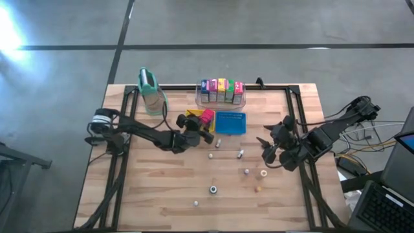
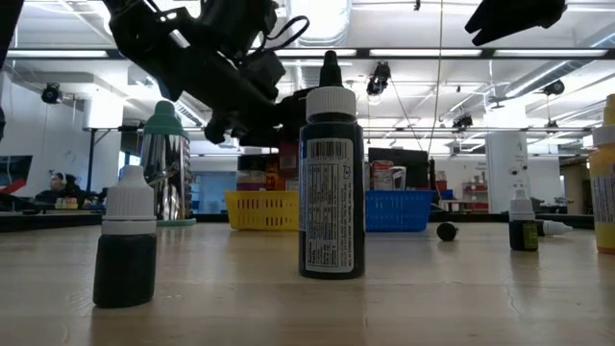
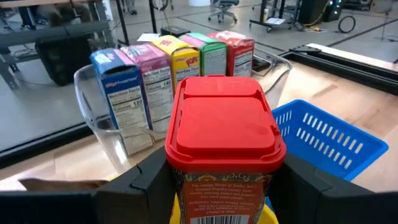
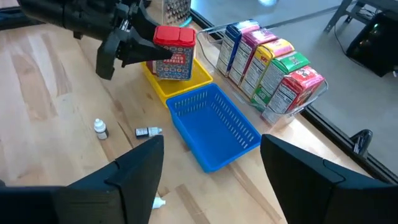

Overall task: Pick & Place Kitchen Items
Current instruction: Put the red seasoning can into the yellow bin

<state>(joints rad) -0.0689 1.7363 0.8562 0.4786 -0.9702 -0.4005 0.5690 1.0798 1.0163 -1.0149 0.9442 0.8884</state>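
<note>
Five cartons (image 4: 266, 65) stand in a row inside the clear bin (image 1: 221, 101) at the table's 12 o'clock edge, blue, pink, yellow, green and red. Just at 6 o'clock of the bin sit the yellow tray (image 4: 178, 86) and, touching its 3 o'clock side, the blue tray (image 4: 214, 127). Left gripper (image 1: 194, 126) is clamped on the red-lidded paprika tin (image 3: 222, 143), fingers pressed to both its sides, holding it upright over the yellow tray. Right gripper (image 1: 269, 150) hangs near the table's 3 o'clock side, well apart from the trays, its fingers spread wide with nothing between them. Several small dropper bottles (image 1: 213, 189) lie scattered across the wood toward 6 o'clock. One tall box grater with a teal top (image 1: 151, 90) stands at 9 o'clock of the bin
</note>
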